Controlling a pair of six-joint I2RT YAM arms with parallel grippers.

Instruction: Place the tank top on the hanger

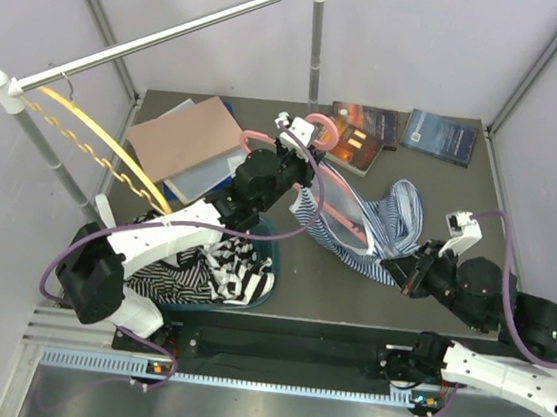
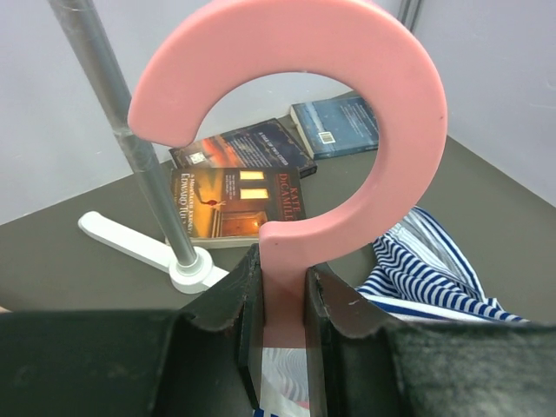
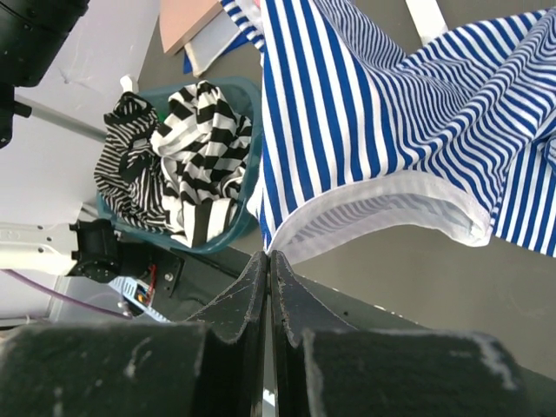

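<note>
The pink hanger (image 1: 319,133) is held up over the middle of the table, and my left gripper (image 1: 293,155) is shut on its neck. In the left wrist view the hook (image 2: 365,104) curves above the fingers (image 2: 230,304), which clamp the neck just below it. The blue-and-white striped tank top (image 1: 362,223) hangs from the hanger's arm down to the right. My right gripper (image 1: 389,269) is shut on its white hem; in the right wrist view the closed fingertips (image 3: 258,282) pinch the hem's edge below the striped cloth (image 3: 365,113).
A teal basket (image 1: 275,258) with black-and-white striped garments (image 1: 206,271) sits front left. A yellow hanger (image 1: 94,147) hangs on the clothes rail (image 1: 178,31), whose post (image 1: 318,42) stands at the back. Books (image 1: 362,138) and a tan folder (image 1: 186,138) lie behind.
</note>
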